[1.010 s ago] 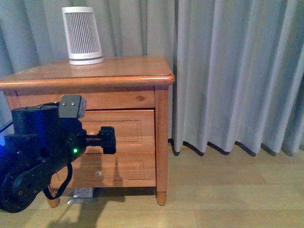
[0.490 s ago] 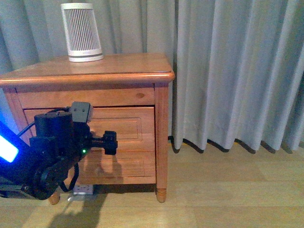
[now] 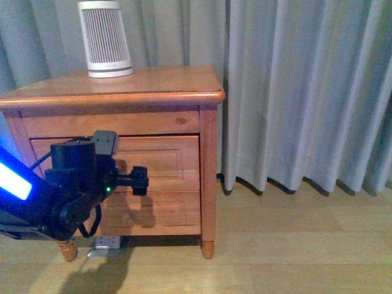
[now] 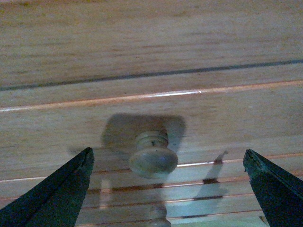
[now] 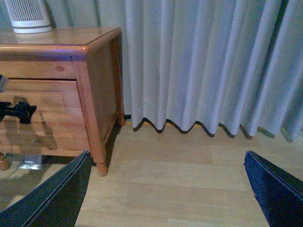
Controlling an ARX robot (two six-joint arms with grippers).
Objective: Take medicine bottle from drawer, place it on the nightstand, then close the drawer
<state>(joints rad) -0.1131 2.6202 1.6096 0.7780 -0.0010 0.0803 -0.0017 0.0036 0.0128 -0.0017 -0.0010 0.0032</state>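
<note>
The left claw (image 3: 139,179) is spread wide and holds nothing. In the left wrist view its two dark fingers (image 4: 61,189) stand far apart on either side of the small round knob (image 4: 153,156), which sits between them, clear of both. From the front, that claw is stretched out level from the black arm, right up against the front of the drawer (image 3: 165,160), and it hides the knob from that side. A green light and a bright blue strip glow on the arm behind it.

The right claw (image 5: 166,153) is also fully spread and empty. It hangs over the bare wooden floor (image 5: 189,179), well apart from the nightstand (image 5: 102,94).

The drawer front looks pushed in, or very nearly so. I cannot tell whether there is a slight gap. The medicine bottle cannot be seen in any view.

A white slatted cylinder (image 3: 105,40) stands upright on the nightstand's top, toward its back left. The lower drawer (image 3: 165,213) sits just under the claw, in the arm's shadow. The tip of its knob (image 4: 158,220) peeps in at the edge of the left wrist view.

A white socket strip (image 3: 107,243) lies on the floor under the cabinet, near its front left foot. Grey curtains (image 3: 306,92) hang behind and to the right, their hem just meeting the floor.
</note>
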